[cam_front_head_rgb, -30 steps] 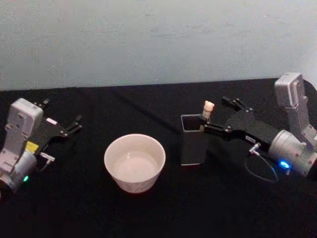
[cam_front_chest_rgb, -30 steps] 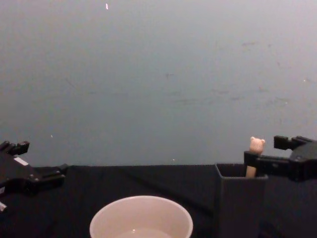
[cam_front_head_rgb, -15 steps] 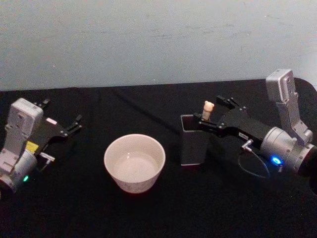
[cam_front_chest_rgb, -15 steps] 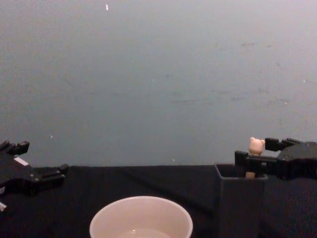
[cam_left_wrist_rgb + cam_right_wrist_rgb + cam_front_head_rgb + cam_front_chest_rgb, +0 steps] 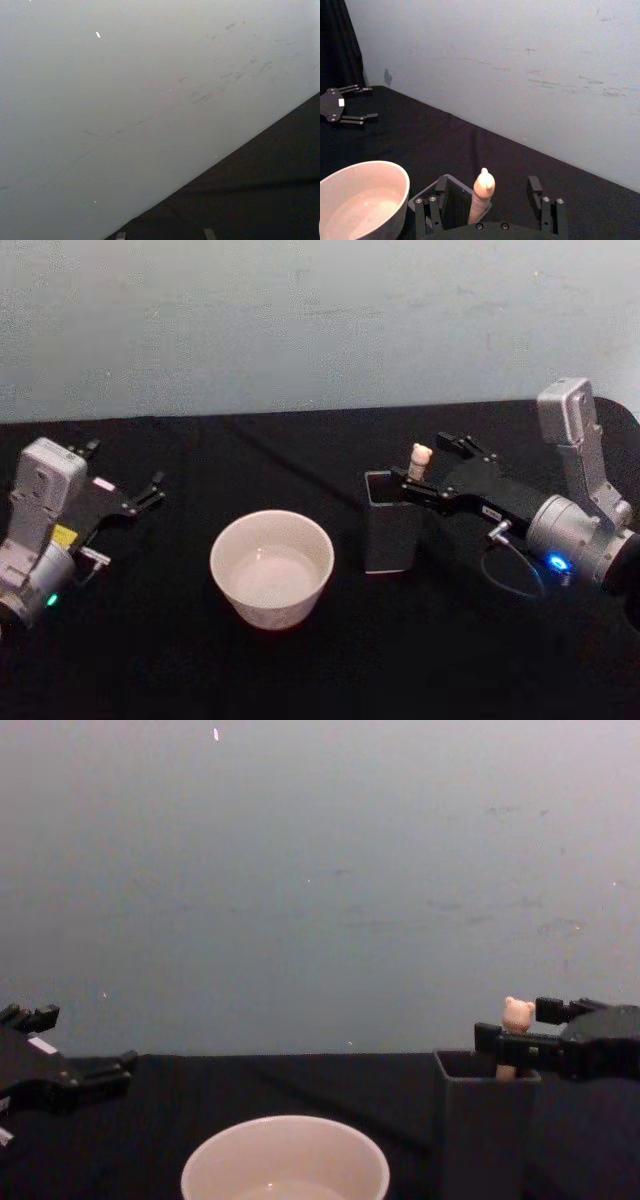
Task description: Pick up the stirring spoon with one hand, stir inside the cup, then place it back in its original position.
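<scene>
R gripper [image 5: 424,462] fingers spread either side of spoon [image 5: 420,453] top, gap each side. Holder [image 5: 390,535] walls box the rest. Cup [image 5: 272,568] near holder, bare table [image 5: 450,640] strip btwn. Free room above cup. L gripper [image 5: 140,495] far left, well apart.

Dim, soft, even light

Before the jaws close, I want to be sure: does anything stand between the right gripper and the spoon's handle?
Nothing visible does. The right gripper holds open jaws either side of the stirring spoon, above the dark holder.
</scene>
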Controlling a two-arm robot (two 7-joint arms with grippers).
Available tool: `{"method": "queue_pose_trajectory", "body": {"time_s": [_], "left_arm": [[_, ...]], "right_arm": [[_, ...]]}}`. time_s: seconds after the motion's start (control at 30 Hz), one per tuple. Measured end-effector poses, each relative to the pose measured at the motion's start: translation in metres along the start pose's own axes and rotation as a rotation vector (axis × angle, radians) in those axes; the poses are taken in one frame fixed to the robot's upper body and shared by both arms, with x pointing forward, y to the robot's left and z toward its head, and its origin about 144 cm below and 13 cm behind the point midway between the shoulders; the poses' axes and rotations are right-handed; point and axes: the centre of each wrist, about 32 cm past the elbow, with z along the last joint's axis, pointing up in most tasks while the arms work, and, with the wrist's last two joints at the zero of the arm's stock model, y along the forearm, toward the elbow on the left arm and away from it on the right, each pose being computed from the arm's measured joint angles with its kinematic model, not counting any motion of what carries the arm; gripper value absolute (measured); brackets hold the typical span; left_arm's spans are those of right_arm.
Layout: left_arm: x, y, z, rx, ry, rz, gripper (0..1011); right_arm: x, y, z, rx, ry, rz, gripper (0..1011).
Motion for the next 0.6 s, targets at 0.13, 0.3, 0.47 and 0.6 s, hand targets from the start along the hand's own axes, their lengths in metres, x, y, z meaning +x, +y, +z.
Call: {"method": "queue_pose_trajectory", "body": {"time_s": [0.13, 0.3, 0.47, 0.6], "left_arm": [[0.0, 0.0, 0.0, 0.0, 0.0, 0.0, 1002], [0.0, 0.0, 0.0, 0.0, 0.0, 0.0, 1001], [0.0, 0.0, 0.0, 0.0, 0.0, 0.0, 1001], [0.0, 0.0, 0.0, 0.0, 0.0, 0.0, 1001]], "right_arm": [[0.0, 0.0, -0.0001, 0.0, 0.0, 0.0, 1002], [-0.0001, -0.0002, -0.0002, 0.0, -0.001, 0.0, 1002], [-0.0003, -0.0002, -0.0003, 0.0, -0.001, 0.001, 991], [-0.0004, -0.0002, -0.0003, 0.001, -0.002, 0.001, 913]]}}
